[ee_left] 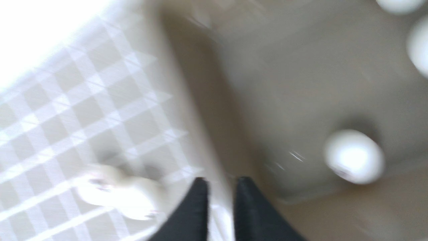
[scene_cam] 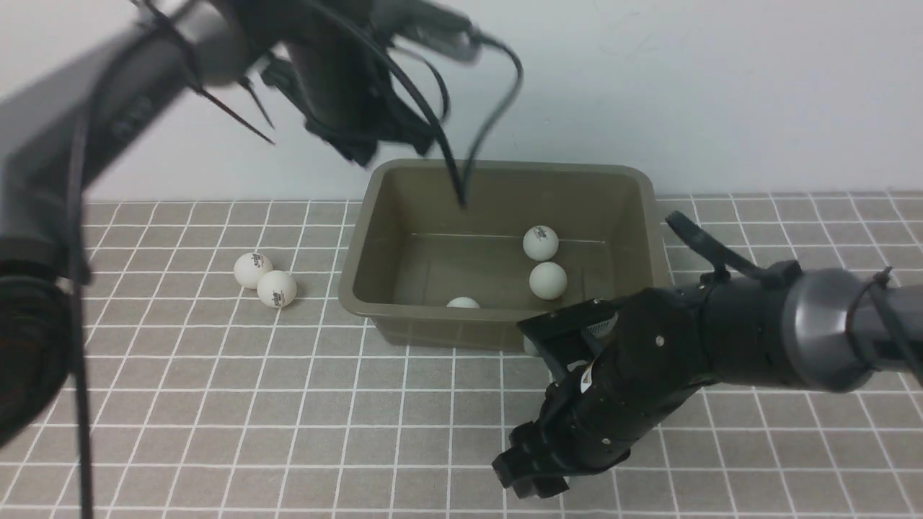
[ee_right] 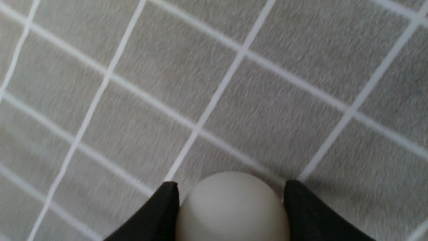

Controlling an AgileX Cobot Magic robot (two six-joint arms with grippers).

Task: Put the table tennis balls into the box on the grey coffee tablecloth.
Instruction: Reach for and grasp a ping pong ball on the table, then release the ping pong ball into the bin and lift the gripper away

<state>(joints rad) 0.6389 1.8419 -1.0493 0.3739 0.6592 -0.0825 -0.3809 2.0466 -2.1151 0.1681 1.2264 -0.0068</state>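
The olive-brown box [scene_cam: 375,238] stands on the grey coffee tablecloth [scene_cam: 216,404] and holds three table tennis balls [scene_cam: 541,243], [scene_cam: 548,280], [scene_cam: 463,303]. Two more balls [scene_cam: 253,269], [scene_cam: 277,288] lie touching on the cloth left of the box. My right gripper [ee_right: 230,187] is low over the cloth in front of the box, its fingers pressed on both sides of a white ball [ee_right: 232,207]. High over the box's back left corner, my left gripper [ee_left: 219,185] is blurred, shut and empty. Its view shows a ball [ee_left: 354,157] in the box.
A pale wall [scene_cam: 721,86] rises right behind the box. Black cables [scene_cam: 497,108] from the left arm hang down over the box's back edge. The right arm [scene_cam: 793,324] stretches in from the right, just in front of the box's right corner.
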